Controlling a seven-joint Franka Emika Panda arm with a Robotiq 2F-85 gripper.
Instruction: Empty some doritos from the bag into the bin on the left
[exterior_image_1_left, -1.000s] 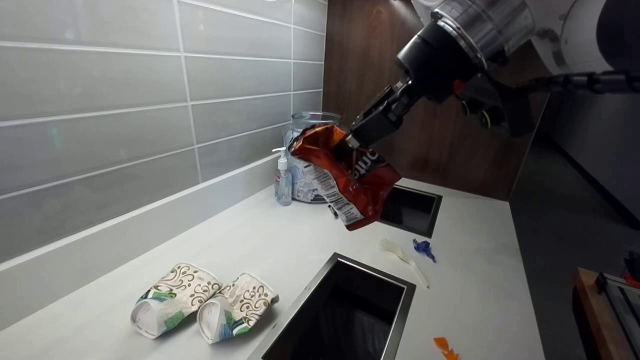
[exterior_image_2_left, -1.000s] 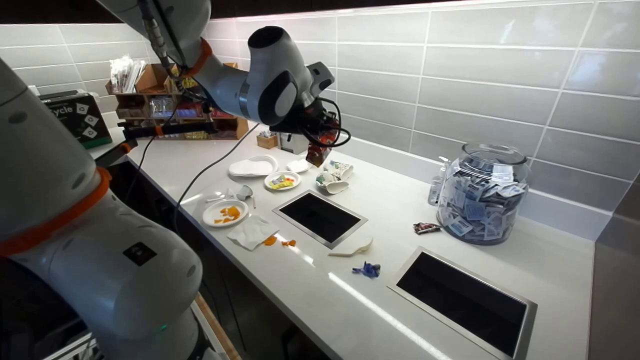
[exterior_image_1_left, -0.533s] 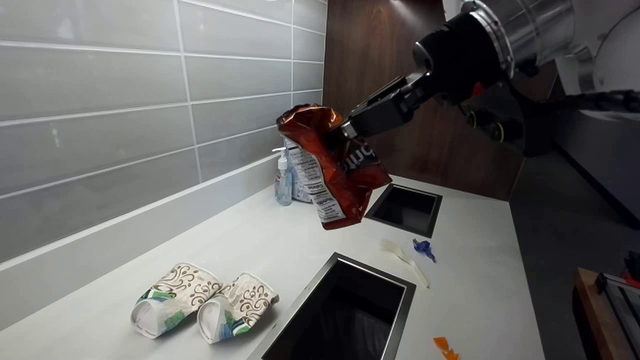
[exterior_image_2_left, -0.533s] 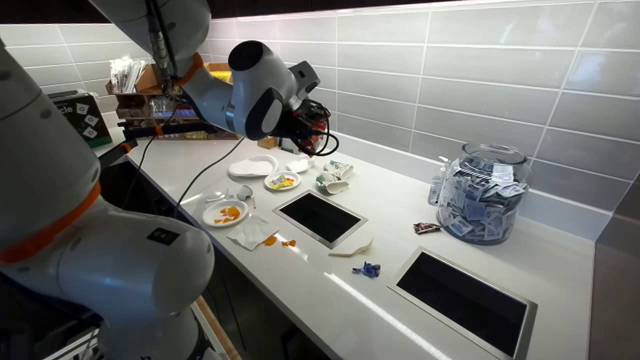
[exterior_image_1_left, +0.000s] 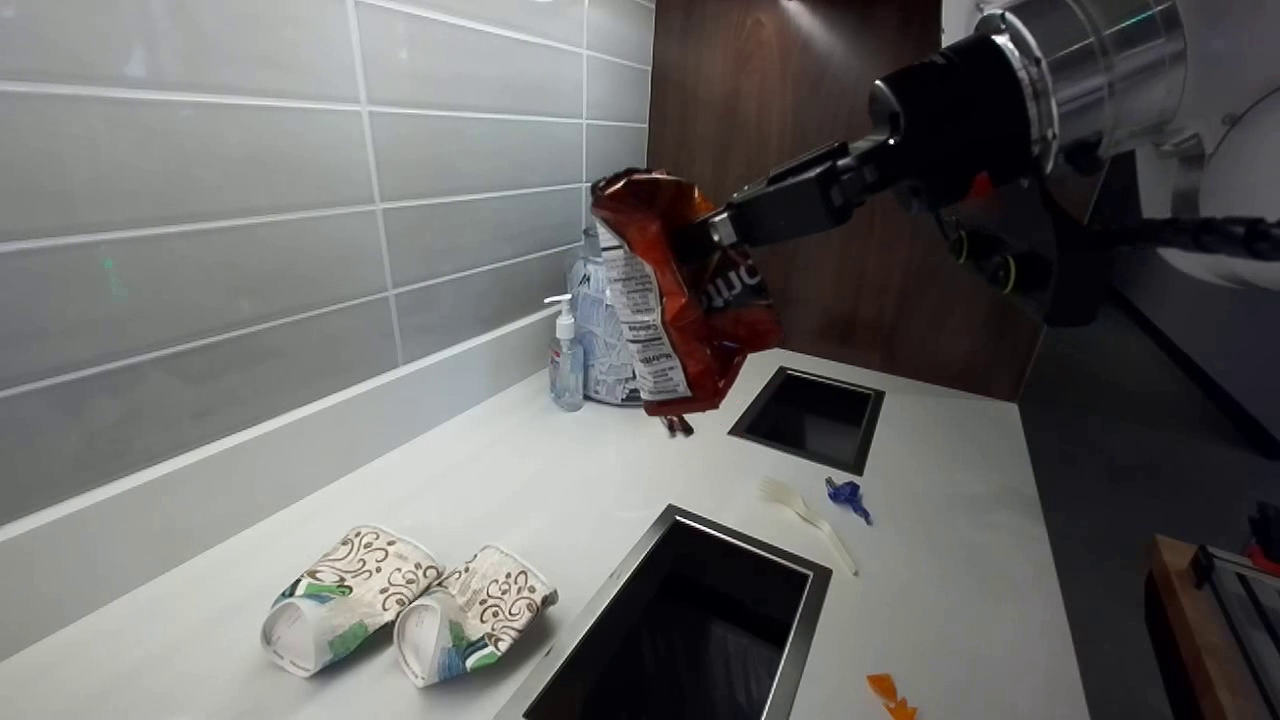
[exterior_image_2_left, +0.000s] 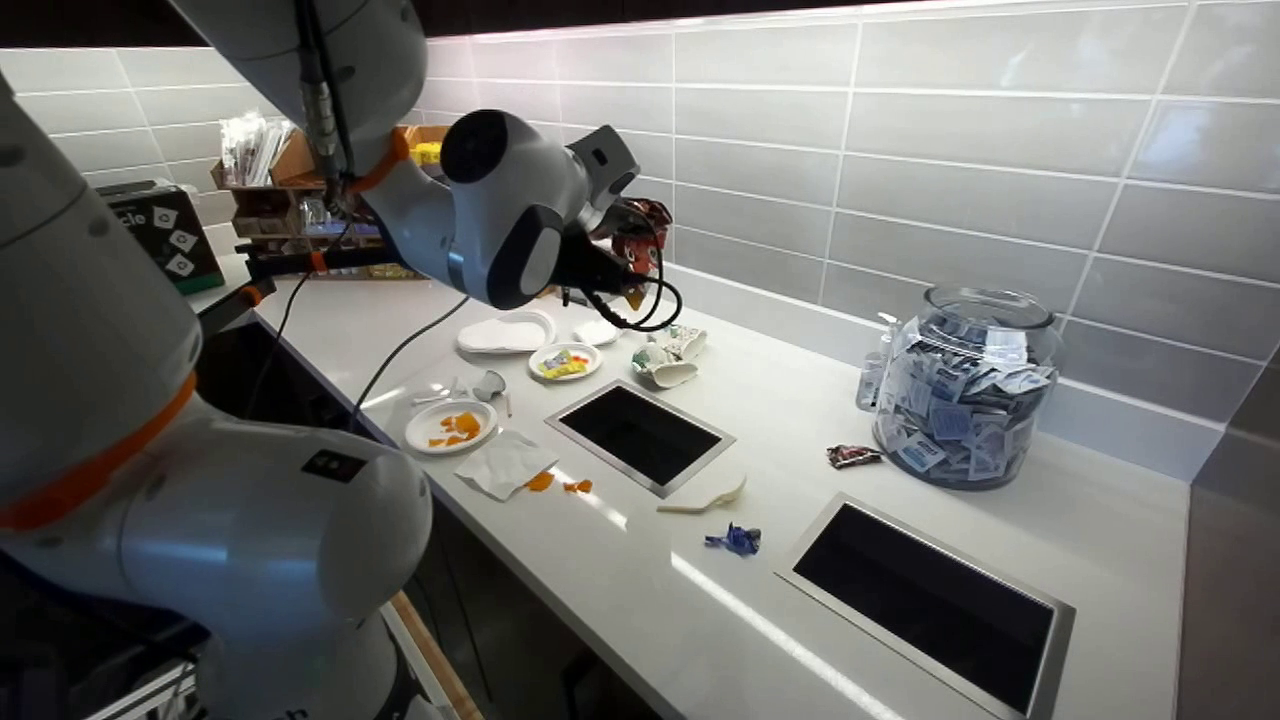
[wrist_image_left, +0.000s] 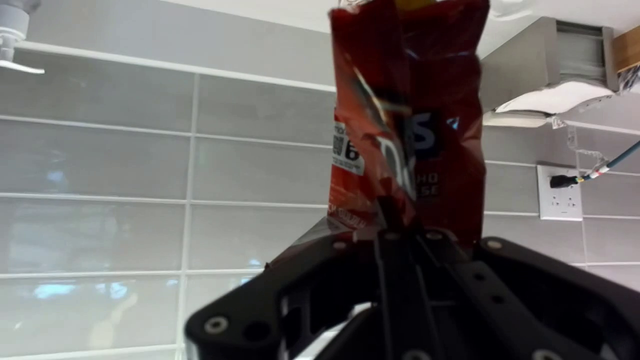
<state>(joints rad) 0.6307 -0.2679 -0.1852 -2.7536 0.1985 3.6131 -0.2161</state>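
My gripper (exterior_image_1_left: 718, 232) is shut on the red-orange snack bag (exterior_image_1_left: 690, 320) and holds it in the air above the counter. In the wrist view the fingers (wrist_image_left: 407, 232) pinch creased foil of the bag (wrist_image_left: 445, 150). In an exterior view the bag (exterior_image_2_left: 645, 245) is partly hidden behind the hand. A small orange patch shows low on it; I cannot tell if it is a chip or foil. The steel-framed bin opening (exterior_image_1_left: 805, 640) lies lower, with a dark inside. It also shows in an exterior view (exterior_image_2_left: 603, 450). The bag is roughly above it.
Two crushed paper cups (exterior_image_1_left: 360, 595) lie beside the opening. A fork (exterior_image_1_left: 812, 525) and blue wrapper (exterior_image_1_left: 848, 497) lie between it and a second opening (exterior_image_2_left: 814, 535). A glass jar (exterior_image_2_left: 965, 400) and pump bottle (exterior_image_2_left: 872, 375) stand by the tiled wall. A plate (exterior_image_2_left: 415, 435) holds orange pieces.
The bag has risen and turned a little, still in the gripper. The hand lies flatter, nearer to level.
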